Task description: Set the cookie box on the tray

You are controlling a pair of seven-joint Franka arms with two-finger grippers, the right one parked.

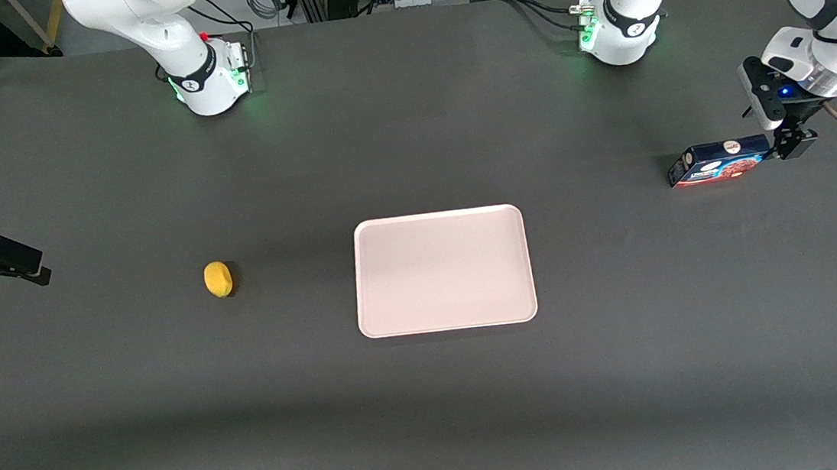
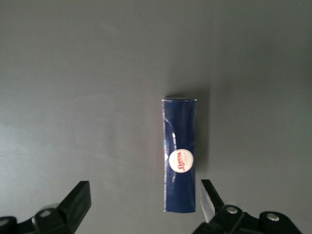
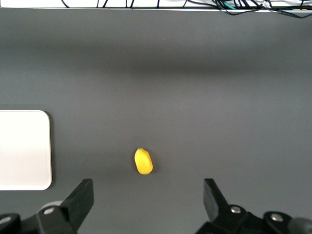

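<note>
The cookie box (image 1: 722, 161), a long navy carton with a red-and-white printed side, lies on the dark table toward the working arm's end. In the left wrist view the cookie box (image 2: 180, 161) shows its navy face with a small round logo. My left gripper (image 1: 793, 141) hangs over the end of the box nearest the table's edge. The gripper (image 2: 145, 200) is open. The box end lies between the fingers, close to one fingertip (image 2: 208, 195) and well apart from the other. The pale pink tray (image 1: 443, 271) sits mid-table with nothing on it, far from the box.
A small yellow rounded object (image 1: 218, 278) lies on the table beside the tray, toward the parked arm's end. It also shows in the right wrist view as the yellow object (image 3: 143, 161), with the tray's corner (image 3: 24, 148) nearby.
</note>
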